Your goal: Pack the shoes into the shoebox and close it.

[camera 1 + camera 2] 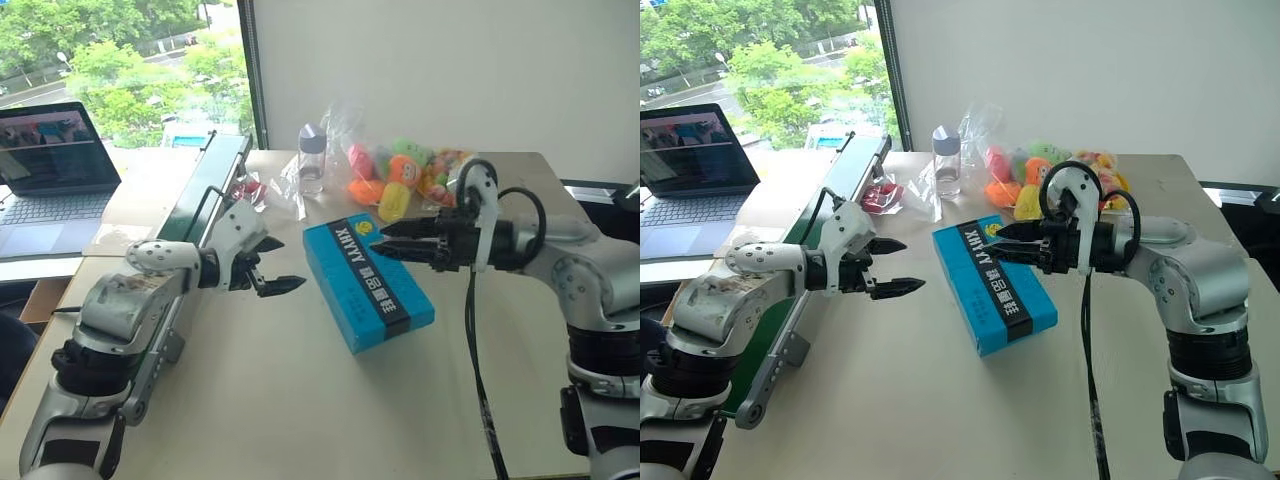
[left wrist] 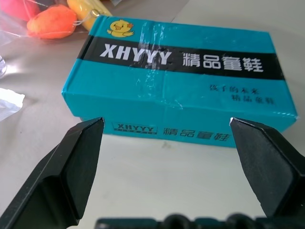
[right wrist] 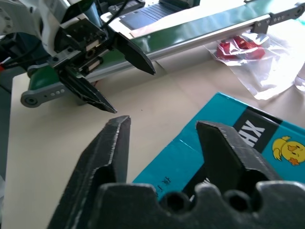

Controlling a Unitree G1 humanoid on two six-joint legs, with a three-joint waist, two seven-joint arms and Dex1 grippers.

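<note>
The bright blue shoebox (image 1: 365, 280) lies on the table with its lid down, the black band and lettering facing up. The shoes are out of view. My left gripper (image 1: 288, 264) hangs open just left of the box, pointing at its long side, with nothing between its fingers (image 2: 76, 162). My right gripper (image 1: 380, 240) hovers above the box's far right end, clear of the lid. Its fingers (image 3: 112, 148) stand apart and hold nothing.
A green conveyor (image 1: 205, 195) runs along the table's left side. A laptop (image 1: 50, 160) sits further left. At the back stand a clear bottle (image 1: 312, 155), a bag of colourful plush toys (image 1: 400, 180) and a red item in plastic (image 1: 250, 190).
</note>
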